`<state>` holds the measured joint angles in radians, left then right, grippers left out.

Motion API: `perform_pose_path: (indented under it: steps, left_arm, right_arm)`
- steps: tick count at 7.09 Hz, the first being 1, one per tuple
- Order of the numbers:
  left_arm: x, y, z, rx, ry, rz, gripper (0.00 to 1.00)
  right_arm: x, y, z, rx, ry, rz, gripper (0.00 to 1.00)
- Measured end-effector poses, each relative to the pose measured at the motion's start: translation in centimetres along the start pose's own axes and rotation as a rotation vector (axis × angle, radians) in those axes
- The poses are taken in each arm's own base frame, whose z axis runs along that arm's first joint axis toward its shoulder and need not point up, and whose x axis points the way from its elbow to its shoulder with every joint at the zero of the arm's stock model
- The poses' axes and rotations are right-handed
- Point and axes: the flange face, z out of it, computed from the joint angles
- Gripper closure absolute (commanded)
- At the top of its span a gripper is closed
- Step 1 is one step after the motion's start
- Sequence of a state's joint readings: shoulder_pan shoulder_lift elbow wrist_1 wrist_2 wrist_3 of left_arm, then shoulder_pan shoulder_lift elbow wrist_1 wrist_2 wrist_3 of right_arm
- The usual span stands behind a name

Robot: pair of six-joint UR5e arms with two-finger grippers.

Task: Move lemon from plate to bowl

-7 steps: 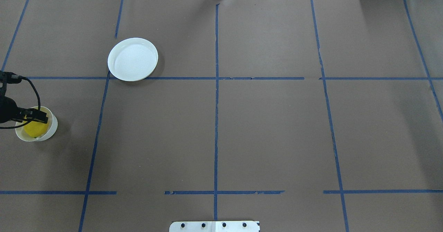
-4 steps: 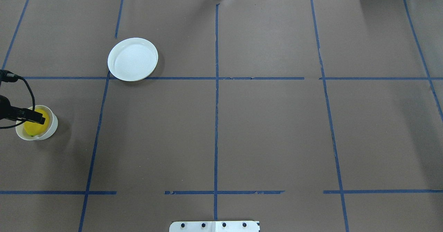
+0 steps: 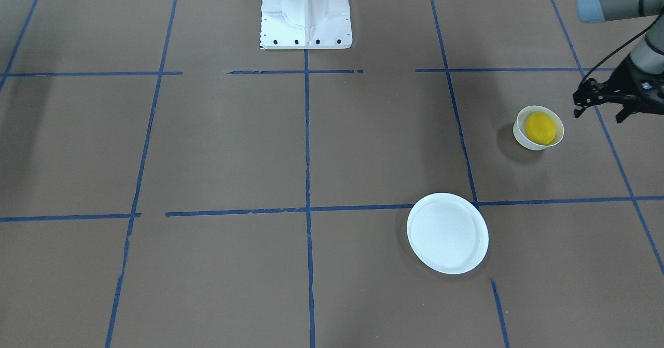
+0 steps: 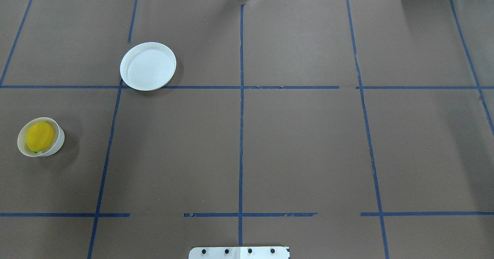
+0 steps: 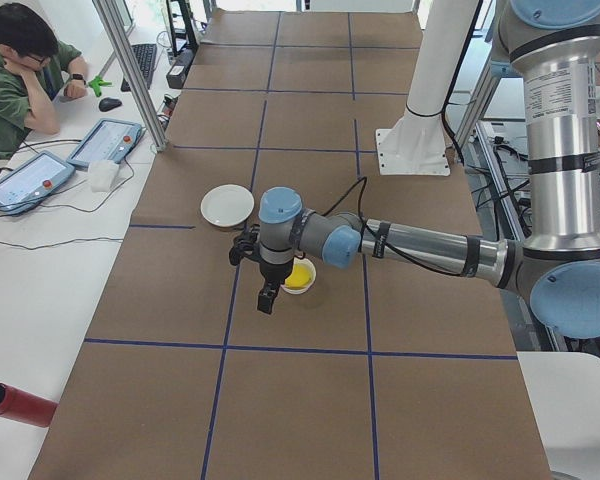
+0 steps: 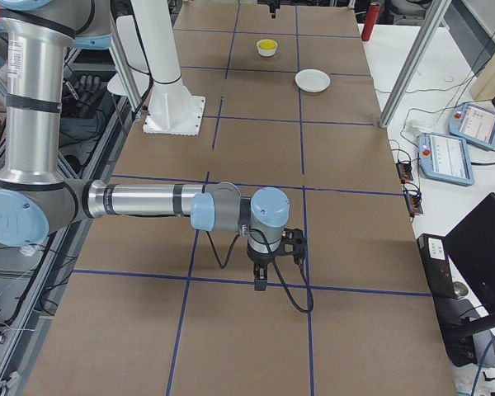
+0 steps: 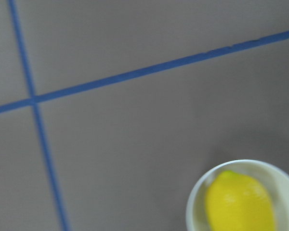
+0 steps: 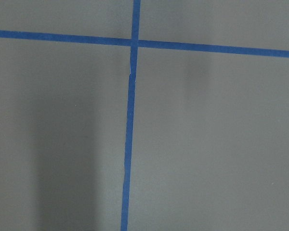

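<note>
The left gripper (image 3: 598, 115) is hovering released at the right edge, beside the bowl (image 3: 522, 136) holding the lemon (image 3: 540, 128). The right gripper (image 6: 261, 283) is not showing its grip clearly.

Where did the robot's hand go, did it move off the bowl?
Yes. Overhead, the left gripper hung over the bowl; now it has pulled back past that view's left edge, leaving the lemon inside.

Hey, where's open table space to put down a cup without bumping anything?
The whole half right of the centre tape line is bare, as is the patch between the plate and that line. Tightest is the left edge: the bowl with the lemon, left end effector beside it.
</note>
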<state>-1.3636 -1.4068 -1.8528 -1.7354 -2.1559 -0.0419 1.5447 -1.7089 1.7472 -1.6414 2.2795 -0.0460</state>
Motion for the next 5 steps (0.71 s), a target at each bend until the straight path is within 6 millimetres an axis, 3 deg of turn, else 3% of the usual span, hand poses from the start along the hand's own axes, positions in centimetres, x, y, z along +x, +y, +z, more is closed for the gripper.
perform_pose_path:
  steps: [2,3,5]
  left_arm:
    - [-6.9,4.3,-1.4,-0.035,0.008,0.005,0.00]
    - [-8.5,5.9,-1.4,-0.061,0.062,-0.045,0.00]
    - [-9.9,7.5,-1.5,-0.070,0.111,-0.108,0.00]
  right_arm:
    - [0.0,0.0,0.0,0.000,0.000,0.000,0.00]
    - [0.0,0.0,0.0,0.000,0.000,0.000,0.00]
    - [0.0,0.0,0.0,0.000,0.000,0.000,0.00]
